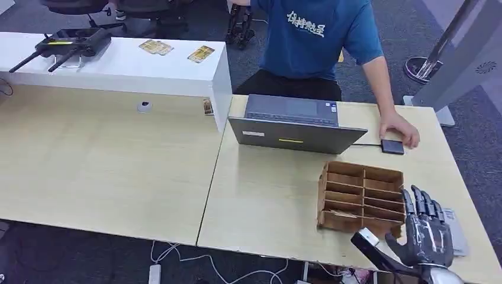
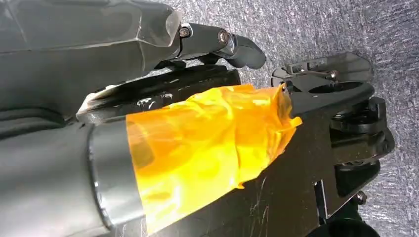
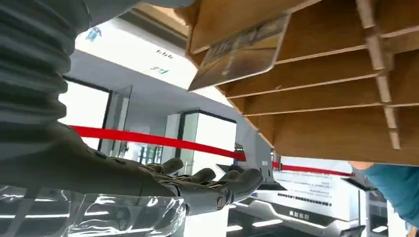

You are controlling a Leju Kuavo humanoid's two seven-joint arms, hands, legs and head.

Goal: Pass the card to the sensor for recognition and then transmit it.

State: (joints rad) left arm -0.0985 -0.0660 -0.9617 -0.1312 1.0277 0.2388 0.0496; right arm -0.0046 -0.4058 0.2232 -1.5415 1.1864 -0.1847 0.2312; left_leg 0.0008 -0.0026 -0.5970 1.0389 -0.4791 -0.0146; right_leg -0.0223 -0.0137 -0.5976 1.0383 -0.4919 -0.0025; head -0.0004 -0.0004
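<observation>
A wooden slotted rack (image 1: 361, 198) stands on the right table near its front edge. In the right wrist view a card (image 3: 242, 52) sticks out of one slot of the rack (image 3: 336, 74). My right hand (image 1: 423, 228) is just right of the rack, fingers stretched out and apart, holding nothing; its fingers (image 3: 212, 185) are apart from the card. The small black sensor (image 1: 392, 146) lies beyond the rack, with a person's hand (image 1: 401, 127) resting beside it. My left hand (image 2: 123, 29) hangs over grey carpet; I cannot tell how its fingers lie.
An open laptop (image 1: 296, 127) stands behind the rack, and a person in a blue shirt (image 1: 314, 35) sits behind it. A white shelf (image 1: 118, 65) at the left carries two cards (image 1: 155, 47) and a black router (image 1: 65, 44). A flat grey packet (image 1: 456, 231) lies right of my hand.
</observation>
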